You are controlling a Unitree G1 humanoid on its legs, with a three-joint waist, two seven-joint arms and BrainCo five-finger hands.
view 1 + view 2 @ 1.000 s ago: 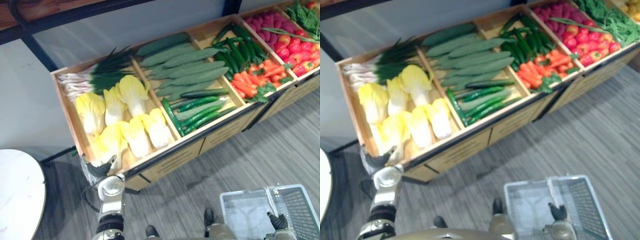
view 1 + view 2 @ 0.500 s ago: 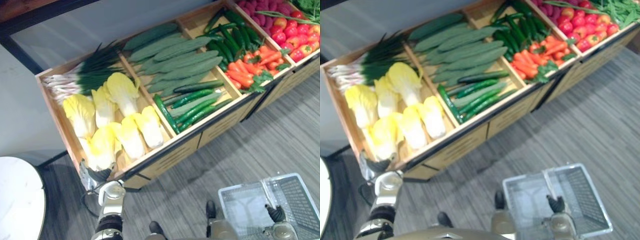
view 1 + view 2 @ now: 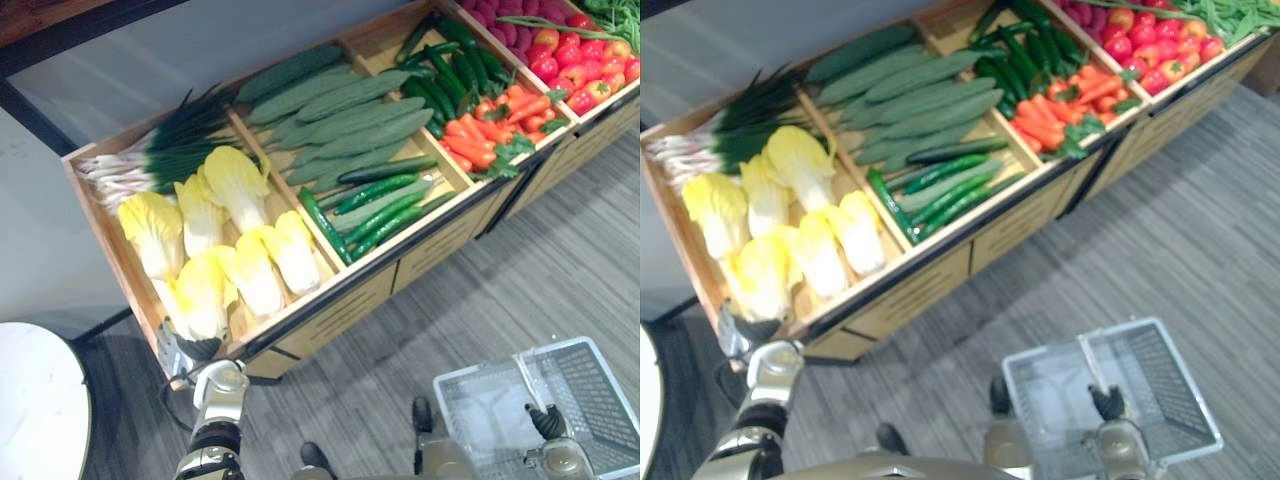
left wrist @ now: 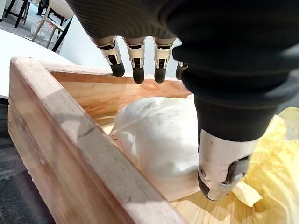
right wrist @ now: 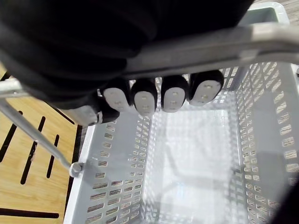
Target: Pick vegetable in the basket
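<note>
We see the left robot hand (image 3: 198, 349) at the near left corner of the wooden bin (image 3: 330, 295), just over the yellow cabbage (image 3: 200, 295) that lies closest to that corner. In its wrist view the robot hand is released: the fingers (image 4: 135, 60) reach out straight above the pale base of the cabbage, and the thumb (image 4: 222, 168) hangs down beside it; we cannot tell whether it touches. This cabbage lies among other cabbages (image 3: 245, 235) in the bin's leftmost compartment, with green onions (image 3: 150, 160) behind them. The next compartment holds long pale green gourds (image 3: 340, 110) and, nearer the front, dark cucumbers (image 3: 385, 205); further to the right lie carrots (image 3: 480, 135). The right robot hand (image 3: 549, 422) is low at the right, over the grey floor (image 3: 560, 260) and well apart from the bin. It is clenched round the metal handle (image 5: 210, 46) of the pale mesh basket (image 3: 470, 366), which hangs beneath it. A white round tabletop (image 3: 35, 400) stands at the far left.
</note>
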